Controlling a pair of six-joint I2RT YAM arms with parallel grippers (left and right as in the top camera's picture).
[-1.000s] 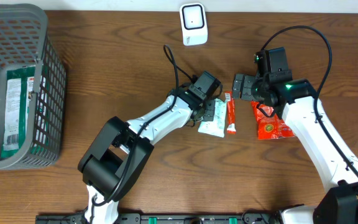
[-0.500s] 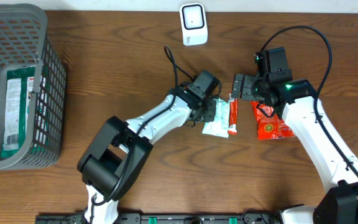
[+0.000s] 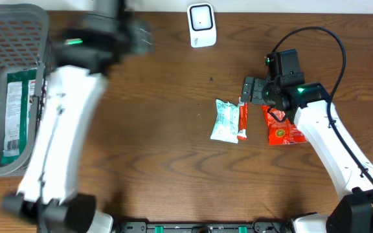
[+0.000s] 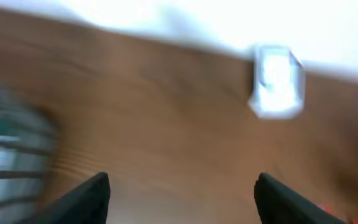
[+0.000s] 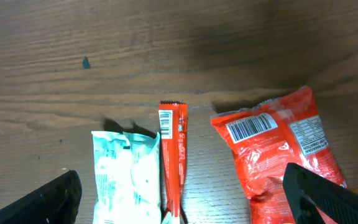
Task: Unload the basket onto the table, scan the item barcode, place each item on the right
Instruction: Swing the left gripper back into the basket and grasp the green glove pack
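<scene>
Red pouch (image 5: 278,149), barcode upward as if readied for the white scanner (image 3: 201,24) at the far edge of the bench (image 3: 141,162), lies right of a red stick (image 5: 171,162), close by the open, empty right claw (image 5: 188,196); left claw (image 4: 182,193), likewise open and empty, hangs far left.

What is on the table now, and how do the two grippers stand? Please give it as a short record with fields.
scanner: white scanner, at the far edge, nothing in front of it
basket: grey basket on the left, green packet inside
items: teal packet, red stick beside it, red bag with its barcode facing up
left gripper: open, empty, between basket and scanner, view blurred
right gripper: open, empty, over the items
</scene>
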